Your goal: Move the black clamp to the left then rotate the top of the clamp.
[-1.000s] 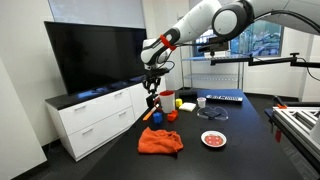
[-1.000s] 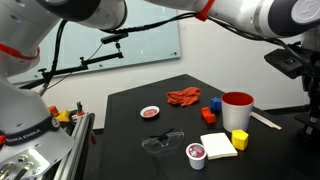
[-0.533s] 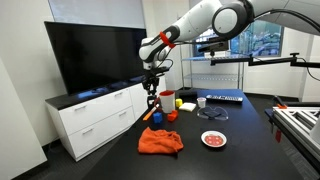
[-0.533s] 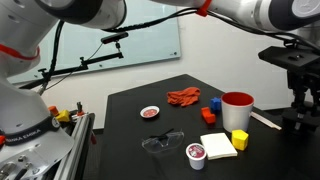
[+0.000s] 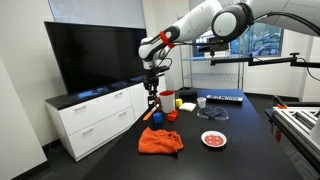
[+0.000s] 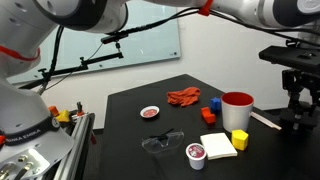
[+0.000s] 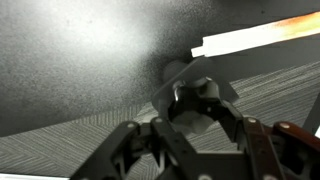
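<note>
One white cup (image 6: 238, 108), one orange cloth (image 6: 183, 97), one yellow block (image 6: 239, 139), one blue block (image 6: 214, 103).

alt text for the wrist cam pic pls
Looking down past the gripper, which straddles the round black top of the clamp at the edge of a dark table; whether it grips the clamp is unclear. A pale wooden stick lies on the table at upper right, and grey carpet shows below.

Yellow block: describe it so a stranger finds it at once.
On the black table, find the big white cup. The yellow block sits just in front of it, beside a white pad; nearby are a blue block and an orange block.
</note>
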Controlling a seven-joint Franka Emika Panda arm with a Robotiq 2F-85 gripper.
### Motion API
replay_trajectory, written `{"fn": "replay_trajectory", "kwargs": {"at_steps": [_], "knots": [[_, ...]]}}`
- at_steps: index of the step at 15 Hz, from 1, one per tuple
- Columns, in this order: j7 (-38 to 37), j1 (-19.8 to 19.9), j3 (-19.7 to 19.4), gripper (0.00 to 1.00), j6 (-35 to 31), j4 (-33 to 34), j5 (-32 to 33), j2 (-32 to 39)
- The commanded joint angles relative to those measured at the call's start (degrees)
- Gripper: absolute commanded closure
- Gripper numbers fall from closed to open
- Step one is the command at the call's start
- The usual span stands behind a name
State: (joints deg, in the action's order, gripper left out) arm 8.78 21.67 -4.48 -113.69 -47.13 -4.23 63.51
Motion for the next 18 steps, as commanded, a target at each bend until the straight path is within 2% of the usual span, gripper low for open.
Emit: {"fn": "replay_trajectory", "kwargs": {"at_steps": [1,3,4,10,18], "knots": [[-1.7,-0.1,-0.6,0.14,0.9,5.3,0.3,1.3],[-7.5,-0.9,-2.1,0.02,-0.8,5.0,0.4,0.3],[-9.6,-1.2,-2.7,0.00,-1.4,4.6,0.5,-0.3],[-18.6,-3.5,-6.1,0.00,0.1,2.1,1.3,-1.2],[-22.5,-4.2,-6.5,0.00,2.5,0.2,0.5,-1.5]]}}
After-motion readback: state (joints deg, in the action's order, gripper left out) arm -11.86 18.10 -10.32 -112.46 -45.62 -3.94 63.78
